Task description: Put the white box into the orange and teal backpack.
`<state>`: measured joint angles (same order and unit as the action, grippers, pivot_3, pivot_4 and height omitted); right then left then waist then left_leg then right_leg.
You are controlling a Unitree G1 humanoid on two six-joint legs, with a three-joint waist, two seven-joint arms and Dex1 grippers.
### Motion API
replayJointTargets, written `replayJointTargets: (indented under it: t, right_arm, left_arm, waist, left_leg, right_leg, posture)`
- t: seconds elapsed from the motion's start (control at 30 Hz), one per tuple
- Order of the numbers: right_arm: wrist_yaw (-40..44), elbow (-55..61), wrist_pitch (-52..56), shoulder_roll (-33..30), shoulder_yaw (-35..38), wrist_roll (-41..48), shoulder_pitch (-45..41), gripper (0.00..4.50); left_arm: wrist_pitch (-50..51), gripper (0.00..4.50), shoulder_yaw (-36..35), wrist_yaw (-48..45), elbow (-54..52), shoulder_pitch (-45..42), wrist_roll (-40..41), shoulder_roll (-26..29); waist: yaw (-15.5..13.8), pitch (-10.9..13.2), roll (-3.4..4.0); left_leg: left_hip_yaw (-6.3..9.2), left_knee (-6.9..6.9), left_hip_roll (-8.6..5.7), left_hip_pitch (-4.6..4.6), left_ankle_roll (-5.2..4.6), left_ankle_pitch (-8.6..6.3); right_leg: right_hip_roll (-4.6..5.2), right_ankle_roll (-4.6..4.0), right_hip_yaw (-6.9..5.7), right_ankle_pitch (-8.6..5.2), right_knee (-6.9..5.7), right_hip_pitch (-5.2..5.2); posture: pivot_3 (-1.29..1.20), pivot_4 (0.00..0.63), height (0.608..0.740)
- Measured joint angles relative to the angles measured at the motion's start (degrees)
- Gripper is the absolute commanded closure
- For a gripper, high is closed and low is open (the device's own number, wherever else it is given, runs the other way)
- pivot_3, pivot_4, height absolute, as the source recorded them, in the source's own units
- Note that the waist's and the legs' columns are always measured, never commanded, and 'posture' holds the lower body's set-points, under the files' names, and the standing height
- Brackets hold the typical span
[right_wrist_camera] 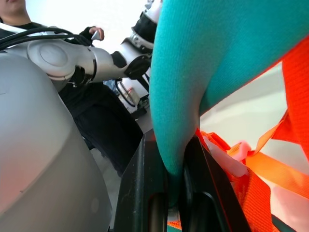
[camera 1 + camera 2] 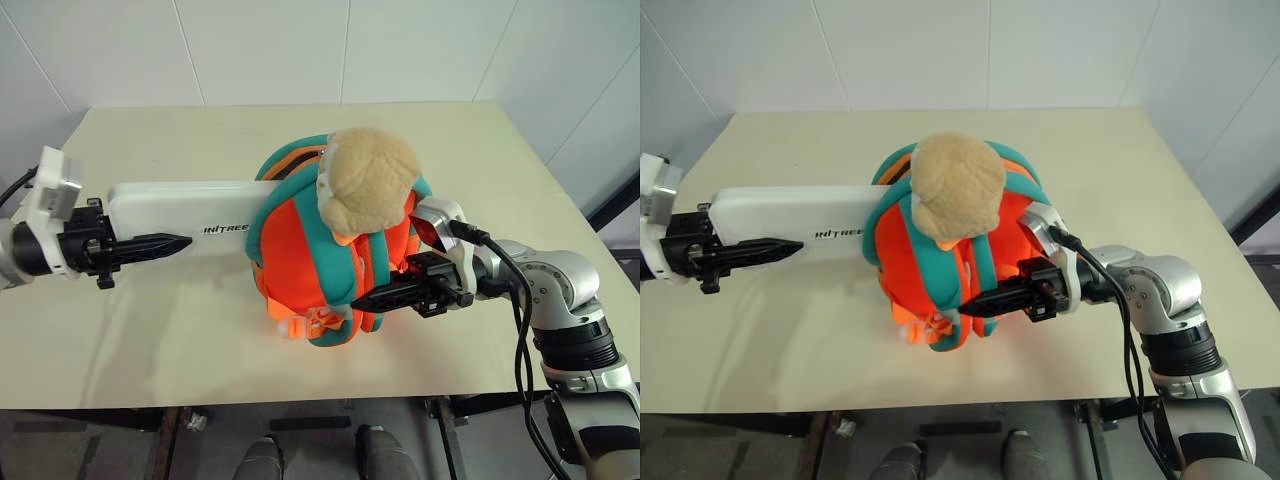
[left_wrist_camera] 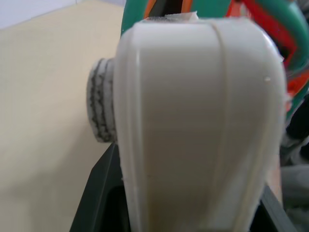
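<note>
While box is half in, long axis runs left-right across frame, pointing into the bag mouth.

White box is held at frame left-centre above the table, its right end already inside the orange and teal backpack. Left gripper clamps the box's free left end, so it's the pushing arm, pushing toward frame right. Right gripper is pinched shut on a teal strap, steadying the bag at centre-right. Plush toy sits on top; bag fabric may snag the box.
</note>
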<state>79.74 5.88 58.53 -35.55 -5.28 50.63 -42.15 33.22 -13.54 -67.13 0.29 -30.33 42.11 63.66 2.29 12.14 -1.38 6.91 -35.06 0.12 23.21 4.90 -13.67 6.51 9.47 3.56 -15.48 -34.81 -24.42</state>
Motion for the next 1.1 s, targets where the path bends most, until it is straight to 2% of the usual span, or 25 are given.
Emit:
replayJointTargets:
  t: [0.13,0.27,0.4,0.5,0.53,0.6,0.73,0.87,1.1]
  right_arm:
    - [-0.09,-0.17,-0.54,0.25,-0.09,-0.01,0.06,4.48]
    - [-0.7,0.69,-0.94,1.09,-0.75,-0.01,0.38,4.48]
    - [-1.88,1.09,-1.1,1.69,-0.87,0.0,0.9,4.48]
    - [-3.03,1.95,-1.14,2.32,-0.87,0.03,1.1,4.48]
    - [-3.49,2.32,-1.14,2.41,-0.84,0.07,1.24,4.48]
    - [-4.3,3.04,-1.14,2.45,-0.57,0.29,1.7,4.5]
    - [-5.63,4.05,-1.07,2.46,-0.4,0.67,3.2,4.5]
    - [-6.1,5.01,-1.06,2.44,-0.3,1.34,3.66,4.5]
    - [-6.25,4.78,-1.25,2.33,-0.22,1.39,3.9,4.5]
  left_arm:
    - [0.55,3.07,8.79,0.6,0.76,-10.85,-5.53,-5.3]
    - [0.65,3.07,17.19,1.12,2.1,-18.99,-8.94,-17.01]
    - [-0.03,3.07,19.74,1.36,6.11,-22.34,-11.04,-24.84]
    - [-1.43,3.07,21.21,1.22,8.17,-22.67,-13.25,-27.2]
    - [-2.14,3.07,21.36,1.03,8.85,-22.67,-14.2,-27.35]
    - [-3.59,2.35,21.46,0.95,9.87,-22.64,-16.08,-27.38]
    - [-6.02,1.17,21.28,0.95,10.3,-22.25,-18.06,-26.98]
    - [-7.59,0.02,20.34,-0.35,10.81,-22.14,-18.75,-24.17]
    - [-6.38,0.01,13.48,-8.54,10.39,-21.98,-15.32,-14.29]
  waist:
    - [-0.81,0.0,0.0]
    - [-0.92,0.0,-0.01]
    - [-0.15,0.02,-0.02]
    - [0.05,0.02,-0.02]
    - [0.02,0.02,-0.02]
    - [-0.21,0.02,-0.02]
    - [-0.62,0.01,-0.02]
    - [-0.35,0.02,-0.02]
    - [-0.12,0.02,-0.02]
  left_leg:
    - [0.01,-0.03,-0.03,0.01,0.0,0.0]
    - [0.06,-0.12,-0.08,0.1,0.01,0.02]
    - [0.04,-0.11,-0.05,0.08,0.0,0.02]
    - [0.05,-0.1,-0.05,0.08,-0.01,0.02]
    - [0.04,-0.1,-0.05,0.07,0.0,0.02]
    - [0.04,-0.12,-0.06,0.07,0.0,0.02]
    - [0.05,-0.16,-0.06,0.06,-0.01,0.05]
    - [0.06,-0.17,-0.05,0.03,-0.03,0.06]
    - [0.05,-0.14,-0.05,0.05,-0.03,0.06]
  right_leg:
    - [0.01,0.05,0.0,0.01,-0.08,0.01]
    - [0.02,0.13,0.0,0.04,-0.07,0.02]
    - [0.01,0.15,0.01,-0.02,-0.12,-0.05]
    - [0.01,0.15,0.01,-0.07,-0.17,-0.08]
    - [0.02,0.16,0.01,-0.07,-0.17,-0.08]
    - [0.03,0.16,0.01,-0.07,-0.16,-0.06]
    - [0.03,0.16,0.01,-0.06,-0.22,-0.04]
    - [0.02,0.16,0.01,-0.06,-0.27,-0.05]
    - [0.02,0.16,0.01,-0.06,-0.24,-0.05]
  posture:
    - [0.0,0.15,0.74]
    - [0.0,0.15,0.74]
    - [0.0,0.15,0.74]
    - [0.0,0.15,0.74]
    - [0.0,0.15,0.74]
    - [0.0,0.15,0.74]
    - [0.0,0.15,0.74]
    - [0.0,0.15,0.74]
    - [0.0,0.15,0.74]
